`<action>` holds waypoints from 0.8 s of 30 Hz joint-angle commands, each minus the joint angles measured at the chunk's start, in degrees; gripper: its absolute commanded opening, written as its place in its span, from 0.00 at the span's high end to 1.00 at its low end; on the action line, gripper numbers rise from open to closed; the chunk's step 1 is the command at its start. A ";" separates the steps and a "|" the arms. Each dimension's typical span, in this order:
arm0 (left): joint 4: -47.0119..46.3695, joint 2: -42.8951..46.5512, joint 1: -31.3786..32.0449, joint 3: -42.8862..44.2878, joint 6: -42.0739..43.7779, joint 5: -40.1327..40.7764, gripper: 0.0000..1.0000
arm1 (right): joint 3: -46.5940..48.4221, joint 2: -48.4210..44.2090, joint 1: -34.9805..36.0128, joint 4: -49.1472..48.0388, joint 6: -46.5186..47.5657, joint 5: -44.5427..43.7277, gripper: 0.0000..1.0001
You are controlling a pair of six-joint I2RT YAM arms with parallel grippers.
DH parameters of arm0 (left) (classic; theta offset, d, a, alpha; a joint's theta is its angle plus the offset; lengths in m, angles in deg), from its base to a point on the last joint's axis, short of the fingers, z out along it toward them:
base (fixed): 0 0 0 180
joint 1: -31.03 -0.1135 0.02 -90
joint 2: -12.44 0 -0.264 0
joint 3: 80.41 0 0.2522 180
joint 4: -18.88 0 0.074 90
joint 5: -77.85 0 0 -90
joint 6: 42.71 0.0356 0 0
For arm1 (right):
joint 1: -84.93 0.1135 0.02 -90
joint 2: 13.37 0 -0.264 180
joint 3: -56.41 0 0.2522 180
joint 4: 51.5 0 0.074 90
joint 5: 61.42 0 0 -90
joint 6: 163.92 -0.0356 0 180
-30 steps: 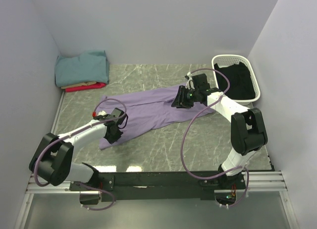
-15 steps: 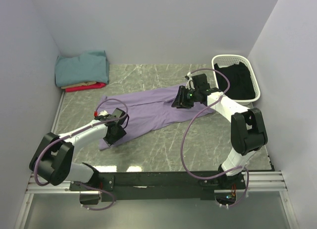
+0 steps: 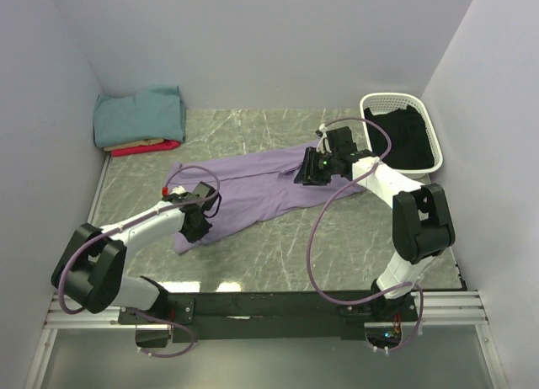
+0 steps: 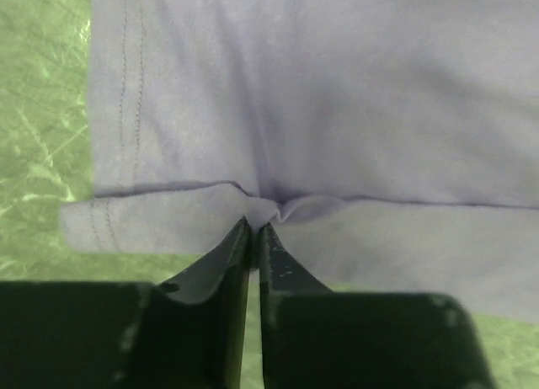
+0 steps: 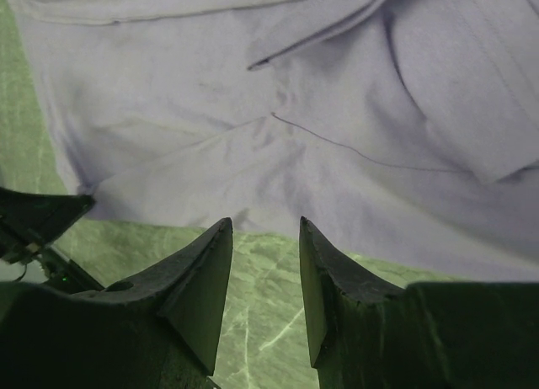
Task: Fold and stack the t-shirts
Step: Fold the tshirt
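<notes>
- One lavender-purple short-sleeved cloth t-shirt [image 3: 257,183]: spread and rumpled, unfolded, on the grey-green marbled worktop [image 3: 354,237]. It runs from lower left to upper right across the middle of the overhead frame.
- The left pincer [image 3: 194,229]: at the garment's lower-left end, tips together and clamped on a small pucker of the hemmed edge. Judged a corner grip for drawing the cloth over into a fold.
- The right pincer [image 3: 305,174]: at the upper-right end, tips apart with nothing between them. Judged poised for a matching grip.
- One folded stack, upper left of the overhead frame, in the wall corner: teal t-shirt [image 3: 139,115] on top, tan t-shirt [image 3: 135,143] and red t-shirt [image 3: 152,149] beneath. Judged the destination.
- One white slatted plastic basket [image 3: 370,100], upper right, holding dark cloth.
- Views: only the left wrist view shows the pinch and the hem stitching. Only the right wrist view shows the empty gap over bare marble, just short of the cloth. Only the overhead view shows the stack and the basket.
</notes>
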 commanded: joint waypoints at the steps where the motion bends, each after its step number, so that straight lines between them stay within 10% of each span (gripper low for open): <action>1: 5.68 2.73 0.74 7.03 1.84 2.27 0.85 | 0.03 -2.70 0.10 0.66 1.67 -2.99 0.55; 5: 7.71 5.72 0.92 10.11 2.99 2.98 0.99 | -0.32 -2.70 0.19 0.48 1.23 -3.00 0.55; 13: 8.77 4.76 0.92 11.87 5.88 1.84 0.92 | -0.23 -2.79 0.10 0.92 1.32 -3.43 0.55; 16: 10.17 2.83 0.92 13.10 6.24 3.68 0.75 | 0.12 -2.35 0.10 0.92 1.23 -3.00 0.55; 20: 13.58 -1.03 0.66 15.47 6.77 5.87 0.23 | 0.30 -2.35 0.10 0.83 1.14 -2.73 0.55; 24: 14.75 -1.75 0.74 15.31 6.50 3.43 0.12 | 0.82 -2.26 0.10 0.83 1.14 -1.68 0.55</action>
